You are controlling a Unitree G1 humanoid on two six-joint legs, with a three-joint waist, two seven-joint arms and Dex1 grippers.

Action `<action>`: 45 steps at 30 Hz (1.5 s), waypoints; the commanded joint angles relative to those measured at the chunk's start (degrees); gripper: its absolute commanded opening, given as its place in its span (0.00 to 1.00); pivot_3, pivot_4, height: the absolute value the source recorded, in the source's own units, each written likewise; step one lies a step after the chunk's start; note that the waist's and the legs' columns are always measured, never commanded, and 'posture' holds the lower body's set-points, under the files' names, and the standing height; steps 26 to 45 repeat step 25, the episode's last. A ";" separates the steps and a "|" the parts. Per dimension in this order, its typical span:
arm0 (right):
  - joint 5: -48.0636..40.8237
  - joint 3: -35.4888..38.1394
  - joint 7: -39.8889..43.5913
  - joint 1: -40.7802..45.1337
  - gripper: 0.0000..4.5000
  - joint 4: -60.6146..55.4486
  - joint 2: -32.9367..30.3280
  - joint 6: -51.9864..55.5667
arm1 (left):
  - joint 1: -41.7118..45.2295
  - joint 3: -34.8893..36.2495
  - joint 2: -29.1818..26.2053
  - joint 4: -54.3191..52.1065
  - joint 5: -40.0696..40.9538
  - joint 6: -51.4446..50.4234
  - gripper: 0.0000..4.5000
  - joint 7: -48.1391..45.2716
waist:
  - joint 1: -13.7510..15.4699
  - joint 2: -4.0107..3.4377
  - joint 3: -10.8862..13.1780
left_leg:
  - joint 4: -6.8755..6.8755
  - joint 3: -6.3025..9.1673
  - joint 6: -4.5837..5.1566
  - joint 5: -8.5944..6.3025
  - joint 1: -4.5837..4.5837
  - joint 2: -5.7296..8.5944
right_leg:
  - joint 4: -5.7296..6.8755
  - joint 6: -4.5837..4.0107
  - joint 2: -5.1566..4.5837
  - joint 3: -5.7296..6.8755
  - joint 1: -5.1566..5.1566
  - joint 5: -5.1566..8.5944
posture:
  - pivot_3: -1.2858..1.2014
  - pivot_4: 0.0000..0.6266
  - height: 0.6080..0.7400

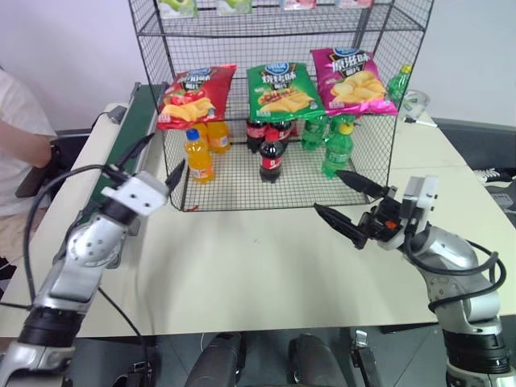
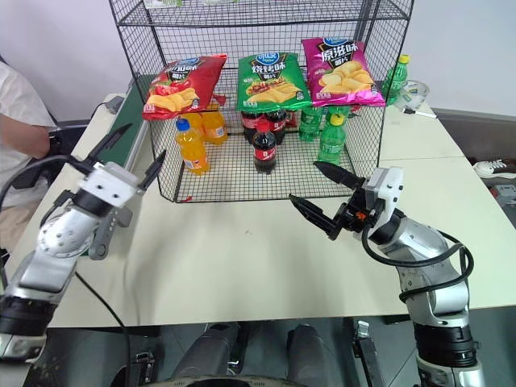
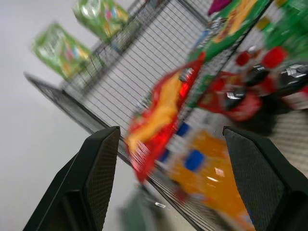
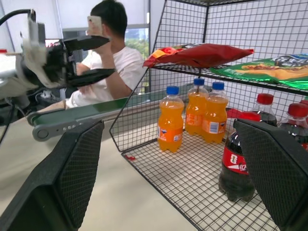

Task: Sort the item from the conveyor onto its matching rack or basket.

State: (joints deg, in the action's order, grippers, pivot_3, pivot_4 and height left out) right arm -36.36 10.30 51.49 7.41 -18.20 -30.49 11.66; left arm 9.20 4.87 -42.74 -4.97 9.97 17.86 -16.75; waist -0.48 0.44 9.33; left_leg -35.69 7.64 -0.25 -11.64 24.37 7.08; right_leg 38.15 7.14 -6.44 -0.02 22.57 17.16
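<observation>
The red chip bag, the item [image 1: 196,97], lies on the left end of the rack's [image 1: 282,31] middle shelf, its edge hanging over the front. It also shows as the red bag [image 3: 161,108] and the red bag [image 4: 202,53] in the wrist views. My left gripper [image 1: 153,161] hovers open and empty just left of the rack's front corner, below the bag. My right gripper [image 1: 327,190] stands open and empty over the table in front of the rack's right side. The conveyor [image 1: 137,121] runs along the table's left edge behind my left arm.
A green chip bag [image 1: 280,90] and a magenta chip bag [image 1: 351,81] lie beside the red one. Orange bottles [image 1: 198,155], cola bottles [image 1: 271,155] and green bottles [image 1: 339,149] stand on the rack's bottom tier. A person [image 1: 16,137] sits at the far left. The table [image 1: 258,266] spreads out in front.
</observation>
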 commanded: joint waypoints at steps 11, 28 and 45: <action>-2.84 10.74 9.02 -6.15 1.00 2.24 -10.76 0.85 | -15.55 18.53 -7.43 -8.15 32.76 -32.47 0.79 -25.02 | -0.08 -0.01 0.01 | 0.02 -0.04 0.05 -0.03 -0.01 -0.01 | -0.08 -0.01 0.00 -0.03 -0.04 0.01 | 0.52 0.24 1.00; -1.32 19.15 18.51 -10.14 1.00 10.71 -19.24 -1.25 | -13.60 22.69 -9.54 4.89 22.22 -26.12 0.79 -37.11 | 0.78 -0.04 0.00 | 0.04 -0.08 0.12 -0.10 -0.05 -0.03 | -0.22 -0.20 -0.10 -0.01 -0.13 0.11 | 0.52 0.24 1.00; -1.32 19.15 18.51 -10.14 1.00 10.71 -19.24 -1.25 | -13.60 22.69 -9.54 4.89 22.22 -26.12 0.79 -37.11 | 0.78 -0.04 0.00 | 0.04 -0.08 0.12 -0.10 -0.05 -0.03 | -0.22 -0.20 -0.10 -0.01 -0.13 0.11 | 0.52 0.24 1.00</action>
